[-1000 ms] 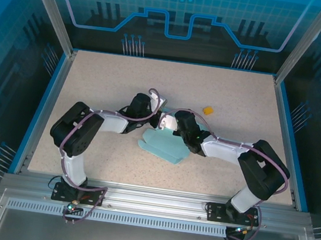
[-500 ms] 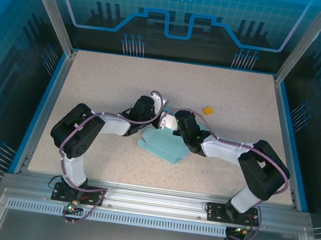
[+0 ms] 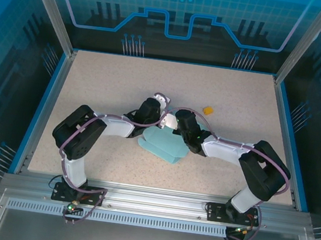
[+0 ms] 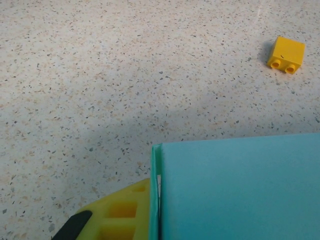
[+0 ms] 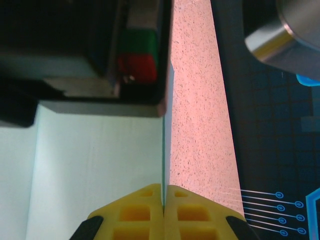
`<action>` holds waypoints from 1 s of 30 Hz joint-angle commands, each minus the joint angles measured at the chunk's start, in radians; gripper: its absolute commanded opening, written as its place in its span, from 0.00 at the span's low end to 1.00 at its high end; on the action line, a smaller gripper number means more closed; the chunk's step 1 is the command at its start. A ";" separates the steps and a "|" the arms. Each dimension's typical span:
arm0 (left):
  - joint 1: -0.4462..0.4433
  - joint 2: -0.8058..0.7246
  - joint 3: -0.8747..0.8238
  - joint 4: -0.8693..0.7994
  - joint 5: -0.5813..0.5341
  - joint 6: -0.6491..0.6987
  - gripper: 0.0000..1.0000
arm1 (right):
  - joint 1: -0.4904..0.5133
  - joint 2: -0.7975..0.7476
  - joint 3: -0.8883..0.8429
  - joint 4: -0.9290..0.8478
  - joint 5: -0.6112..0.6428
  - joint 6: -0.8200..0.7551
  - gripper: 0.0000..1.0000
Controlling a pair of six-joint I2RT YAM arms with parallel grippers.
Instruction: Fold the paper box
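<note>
Pinching the paper box (image 3: 165,145), which lies toward six o'clock, in my right gripper (image 5: 163,187); left gripper (image 4: 156,200) alongside, grip unclear.

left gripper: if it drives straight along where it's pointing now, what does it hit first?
Probably the bare table, since the left gripper points down at it. The yellow brick lies right of that line; depth is unclear.

The speckled table (image 3: 93,87) carries the paper box (image 3: 166,147) and a small yellow brick (image 3: 208,110).
</note>
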 commanded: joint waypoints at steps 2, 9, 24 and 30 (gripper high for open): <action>0.097 0.078 0.032 -0.126 -0.441 -0.066 0.08 | 0.036 -0.073 -0.027 -0.110 0.012 0.011 0.00; 0.097 0.038 0.008 -0.071 -0.246 -0.059 0.19 | 0.026 -0.058 -0.013 -0.111 0.039 0.020 0.00; 0.096 -0.060 -0.083 -0.041 -0.035 -0.050 0.51 | 0.010 -0.035 0.014 -0.133 0.071 0.037 0.00; 0.097 -0.080 -0.116 -0.026 0.027 -0.048 0.65 | 0.007 -0.033 0.021 -0.142 0.073 0.043 0.00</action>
